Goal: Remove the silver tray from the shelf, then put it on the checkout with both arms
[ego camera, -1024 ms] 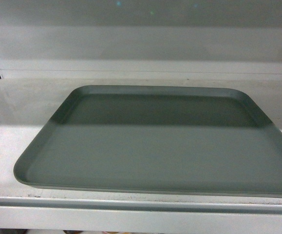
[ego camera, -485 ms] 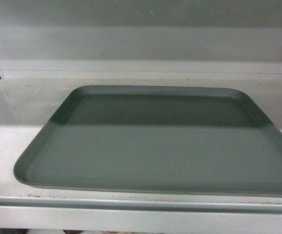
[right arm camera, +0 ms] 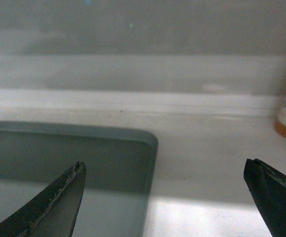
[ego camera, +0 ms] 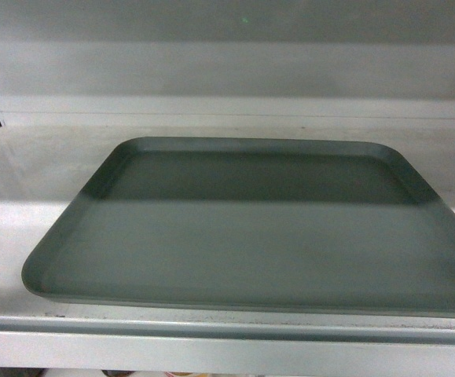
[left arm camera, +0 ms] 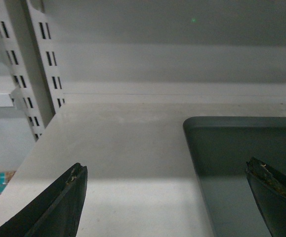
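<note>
The silver tray lies flat on the shelf, long axis left-right. Left hand and right hand gape wide, each lined up with a tray side edge, touching nothing.

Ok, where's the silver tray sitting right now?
In the head view the silver tray lies flat on the shelf, filling the middle and right, its near edge close to the shelf's front lip. Neither gripper touches it.

Left gripper, right gripper: jaws wide apart
</note>
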